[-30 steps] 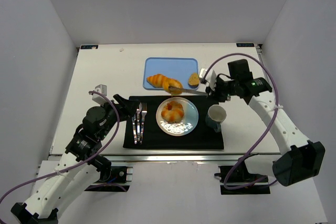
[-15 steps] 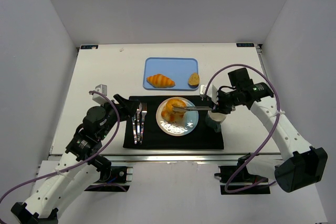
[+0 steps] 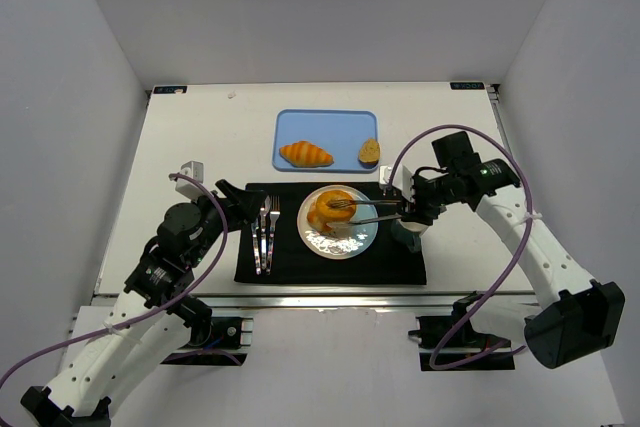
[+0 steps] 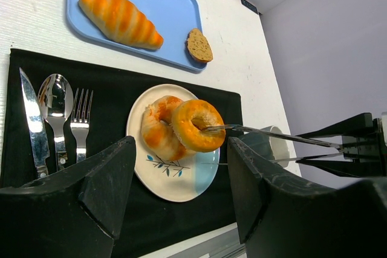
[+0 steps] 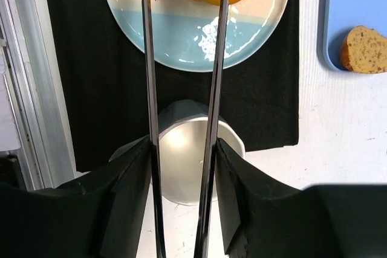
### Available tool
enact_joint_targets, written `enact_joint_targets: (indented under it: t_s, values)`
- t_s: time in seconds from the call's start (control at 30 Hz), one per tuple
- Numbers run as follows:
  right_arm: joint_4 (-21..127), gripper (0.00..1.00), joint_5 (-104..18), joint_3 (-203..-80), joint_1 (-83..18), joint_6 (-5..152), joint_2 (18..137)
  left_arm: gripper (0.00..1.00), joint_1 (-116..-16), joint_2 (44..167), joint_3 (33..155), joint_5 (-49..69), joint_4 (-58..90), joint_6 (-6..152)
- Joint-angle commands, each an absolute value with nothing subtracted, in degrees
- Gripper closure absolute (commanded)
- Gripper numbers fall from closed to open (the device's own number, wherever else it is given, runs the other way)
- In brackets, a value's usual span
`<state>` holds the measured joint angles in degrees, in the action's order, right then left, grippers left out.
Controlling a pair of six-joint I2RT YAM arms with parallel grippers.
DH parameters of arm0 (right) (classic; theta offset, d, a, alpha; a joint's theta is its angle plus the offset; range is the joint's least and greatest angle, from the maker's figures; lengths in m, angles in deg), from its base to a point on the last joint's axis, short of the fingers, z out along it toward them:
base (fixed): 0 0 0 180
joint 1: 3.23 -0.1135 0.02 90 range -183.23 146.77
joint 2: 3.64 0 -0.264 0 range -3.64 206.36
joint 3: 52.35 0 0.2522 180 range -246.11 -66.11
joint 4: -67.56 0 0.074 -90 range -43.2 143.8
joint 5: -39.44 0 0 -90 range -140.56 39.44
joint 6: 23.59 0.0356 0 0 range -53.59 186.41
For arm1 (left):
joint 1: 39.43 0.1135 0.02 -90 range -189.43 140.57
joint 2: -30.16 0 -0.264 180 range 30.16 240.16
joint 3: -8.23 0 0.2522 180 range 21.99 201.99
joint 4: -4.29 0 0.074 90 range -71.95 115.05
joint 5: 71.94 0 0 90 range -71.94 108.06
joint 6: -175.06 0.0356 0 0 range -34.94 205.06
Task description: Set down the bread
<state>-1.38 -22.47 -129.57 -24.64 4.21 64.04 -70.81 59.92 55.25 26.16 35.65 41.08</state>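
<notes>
Bread ring [image 4: 208,140] is on the plate [image 3: 352,239], leaning on top of a second roll [image 4: 154,134], not flat on the glaze. Right gripper [image 3: 408,209] has its fingers easing open around the tongs [image 4: 272,136], whose tips straddle the ring: one tine across its top, the other low beside it. Can't tell if they are actually pinching it. Left gripper [image 3: 235,202] is idle by the cutlery [image 3: 265,232], fingers apart.

To do the release well, keep easing the squeeze slowly so the tongs spring further open and the ring settles instead of rolling off the lower roll. Then lift the tips clear before pulling back. The cup [image 5: 187,155] sits directly under the tong arms, so retract high and don't dip.
</notes>
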Motion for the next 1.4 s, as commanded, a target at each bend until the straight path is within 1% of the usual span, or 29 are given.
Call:
enact_joint_targets:
  t_s: [0.0, 0.43, 0.53, 0.57, 0.6, 0.67, 0.7, 0.77, 0.8, 0.83, 0.87, 0.9, 0.97, 1.0, 1.03, 1.07, 1.1, 1.17, 1.23, 1.27, 1.33, 1.37]
  values:
    - [-0.43, 0.50, -19.54, -130.18, -24.76, 3.74, 61.23, 0.29, -70.81, 59.43, 55.83, 25.80, 35.80, 41.03]
    - [3.61, 0.52, -16.73, -131.67, -24.85, 6.55, 59.47, 0.29, -70.81, 58.91, 55.83, 26.06, 36.33, 40.94]
    - [10.35, 0.56, -18.47, -131.76, -24.59, 14.87, 58.94, 0.29, -70.81, 58.82, 55.92, 26.15, 36.42, 40.94]
    - [14.99, 0.58, -19.18, -131.94, -24.24, 21.08, 59.11, 0.29, -70.72, 58.73, 55.92, 26.15, 36.42, 40.94]
    - [17.30, 0.66, -20.32, -132.03, -22.67, 24.27, 59.55, 0.29, -70.81, 58.64, 55.92, 26.23, 36.42, 40.94]
    - [20.91, 0.78, -21.12, -132.81, -20.20, 29.99, 60.52, 0.29, -70.81, 58.64, 56.00, 26.23, 36.42, 40.94]
    - [23.19, 0.87, -21.38, -133.08, -17.14, 34.46, 61.74, 0.29, -70.81, 58.64, 55.92, 26.15, 36.42, 40.86]
    - [25.14, 0.92, -21.56, -133.61, -13.70, 38.00, 63.59, 0.29, -70.81, 58.64, 56.09, 26.15, 36.59, 41.03]
    - [26.80, 0.99, -23.13, -133.52, -10.47, 41.06, 64.21, 0.29, -70.81, 58.64, 56.27, 26.23, 36.68, 41.12]
    - [27.60, 1.00, -23.93, -133.26, -8.69, 42.49, 64.73, 0.29, -70.81, 58.55, 56.36, 26.24, 36.68, 41.21]
    - [28.65, 1.00, -25.15, -132.74, -6.94, 43.89, 65.44, 0.29, -70.81, 58.55, 56.36, 26.24, 36.68, 41.21]
    - [32.05, 1.00, -30.12, -130.21, -4.13, 46.52, 65.70, 0.29, -70.81, 58.47, 56.18, 26.24, 36.59, 41.12]
    - [35.85, 1.00, -36.12, -126.69, -1.14, 48.99, 66.75, 0.29, -70.72, 58.29, 55.83, 26.06, 36.07, 40.94]
    - [40.65, 1.00, -40.94, -122.32, 1.49, 51.79, 67.11, 0.29, -70.81, 58.20, 55.31, 25.97, 35.72, 40.77]
    - [43.66, 1.00, -43.25, -119.66, 2.48, 52.95, 67.37, 0.29, -70.81, 58.20, 55.04, 25.88, 35.19, 40.68]
    - [45.43, 0.96, -45.62, -117.37, 2.92, 53.57, 68.68, 0.29, -70.81, 58.20, 54.78, 25.80, 34.75, 40.51]
    - [45.80, 0.87, -46.77, -114.74, 3.53, 53.66, 69.65, 0.29, -70.81, 58.20, 54.60, 25.54, 34.40, 40.33]
    - [47.99, 0.77, -47.66, -112.09, 3.72, 54.80, 72.02, 0.29, -70.72, 58.55, 54.60, 25.27, 34.22, 40.33]
    - [50.53, 0.72, -48.63, -108.93, 3.72, 56.03, 73.52, 0.29, -70.81, 58.90, 54.86, 25.18, 34.31, 40.50]
    - [51.42, 0.63, -49.07, -108.13, 3.72, 56.38, 74.92, 0.29, -70.81, 59.25, 55.04, 25.18, 34.39, 40.68]
    - [52.39, 0.58, -50.04, -107.07, 3.80, 56.74, 76.60, 0.29, -70.81, 59.52, 55.56, 25.18, 34.74, 40.86]
    - [52.13, 0.52, -50.04, -107.07, 3.80, 56.65, 78.35, 0.29, -70.81, 59.61, 55.65, 25.09, 34.83, 40.94]
